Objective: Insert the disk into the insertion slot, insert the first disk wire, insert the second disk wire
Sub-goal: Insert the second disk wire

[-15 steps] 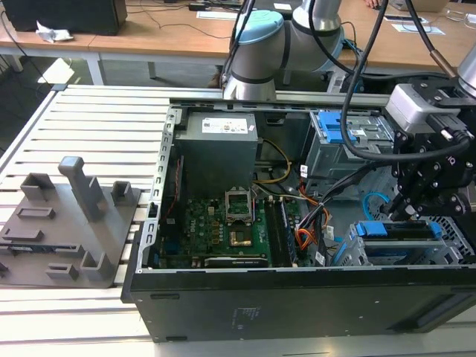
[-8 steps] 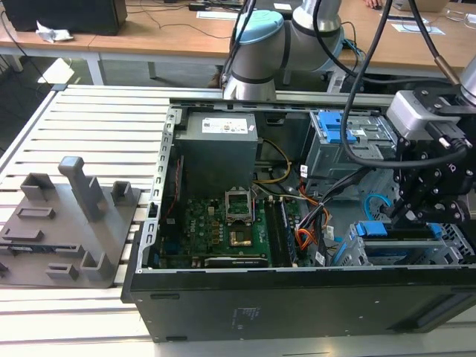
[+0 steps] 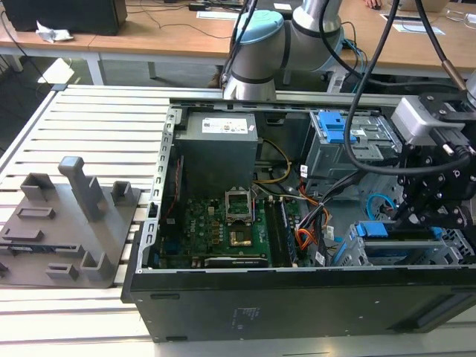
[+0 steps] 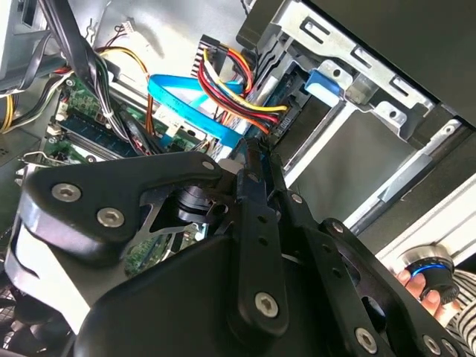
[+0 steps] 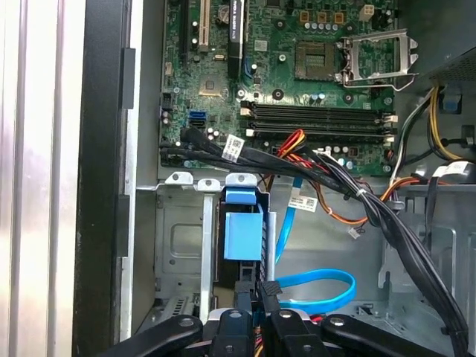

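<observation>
The disk (image 3: 387, 230), in its bright blue carrier (image 5: 242, 234), sits inside the insertion slot (image 5: 178, 238) of the grey cage at the case's front right corner. My gripper (image 4: 262, 149) stands at the disk's rear edge with its fingers close together. The first disk wire (image 4: 238, 89), a yellow, red, orange and black bundle, ends right at the fingertips, and its plug is beside them, at the disk. The second disk wire (image 5: 320, 286), a light-blue cable, loops on the case floor. The gripper appears shut on its dark plug (image 5: 269, 286); whether it is seated I cannot tell.
The open case holds a motherboard (image 3: 223, 223), a power supply (image 3: 219, 145) and a taller cage with a blue latch (image 3: 335, 126). A thick black cable bundle (image 5: 357, 197) crosses near the disk. A grey fixture (image 3: 74, 223) lies outside. A person's hand (image 4: 424, 286) shows beside the case.
</observation>
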Controlling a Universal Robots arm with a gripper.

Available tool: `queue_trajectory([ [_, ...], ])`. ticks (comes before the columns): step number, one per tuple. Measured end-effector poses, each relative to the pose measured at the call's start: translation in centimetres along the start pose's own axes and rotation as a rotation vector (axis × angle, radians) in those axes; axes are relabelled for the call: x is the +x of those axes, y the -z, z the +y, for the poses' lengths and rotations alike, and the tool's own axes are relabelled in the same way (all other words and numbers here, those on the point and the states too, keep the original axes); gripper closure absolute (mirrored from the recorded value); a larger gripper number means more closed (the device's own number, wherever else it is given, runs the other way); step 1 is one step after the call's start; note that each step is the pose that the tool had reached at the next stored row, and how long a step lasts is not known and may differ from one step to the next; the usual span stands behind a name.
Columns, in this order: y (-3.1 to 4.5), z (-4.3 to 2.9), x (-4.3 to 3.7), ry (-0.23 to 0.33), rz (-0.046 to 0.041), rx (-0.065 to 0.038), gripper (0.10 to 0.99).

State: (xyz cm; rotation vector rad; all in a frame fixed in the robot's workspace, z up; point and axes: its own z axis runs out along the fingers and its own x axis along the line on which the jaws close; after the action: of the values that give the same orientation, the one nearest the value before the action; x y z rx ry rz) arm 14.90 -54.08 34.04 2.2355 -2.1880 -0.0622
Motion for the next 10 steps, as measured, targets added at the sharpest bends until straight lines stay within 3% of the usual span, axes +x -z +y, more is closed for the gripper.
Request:
queue_trajectory([
  [8,-0.38,-0.02,0.03,-0.001,-0.0032,0.000,0.922],
  [10,-0.40,-0.02,0.04,-0.001,-0.0033,0.000,0.847],
])
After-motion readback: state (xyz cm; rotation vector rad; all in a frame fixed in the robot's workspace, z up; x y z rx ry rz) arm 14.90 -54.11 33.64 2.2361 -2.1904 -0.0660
